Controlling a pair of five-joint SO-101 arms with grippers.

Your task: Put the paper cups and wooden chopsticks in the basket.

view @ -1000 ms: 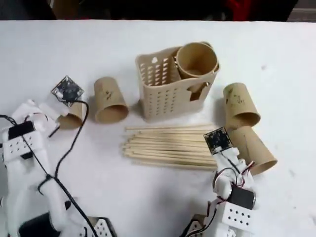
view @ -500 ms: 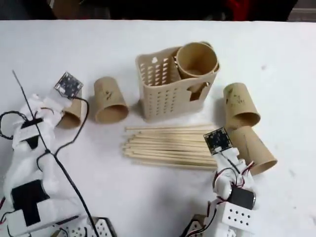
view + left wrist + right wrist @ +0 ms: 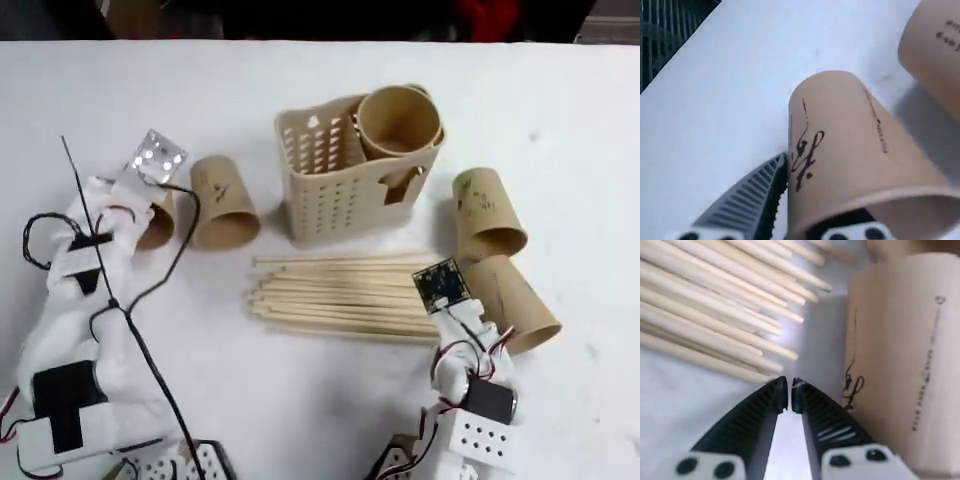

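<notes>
A: Movement at the left of the frame! Reaching up and to the right to a paper cup with the left gripper, compared with a second ago. Now sitting just beside the lying cup at centre left.

B: Pinching that cup's wall, by the look of it: one black ribbed finger outside, the other tucked inside the mouth. Lifted clear of the table? Cannot tell.

A: Meaning for the task? Probably heading for the basket at upper centre, with a standing cup already inside at its right end.

B: No change at lower right. Sitting just as a second ago with the right gripper, fingers pressed together on nothing, tips between the chopsticks and the nearer cup.

A: Still plenty to do, then. Three cups loose on the table, counting the far cup at right, plus the whole chopstick bundle untouched at centre. Early days, judging by that.

B: Textures, quickly. Brown kraft paper for the cups: tapered, thin-walled, rolled at the rim, dark scribbled print down the side. Probably easy to crush under a hard squeeze.

A: Pale, slim wooden rods for the chopsticks, lying roughly parallel in a loose heap. Likely to roll or scatter if nudged.

B: Beige moulded plastic for the basket: boxy, open-topped, pierced with rows of small slots. All on plain white tabletop.
</notes>
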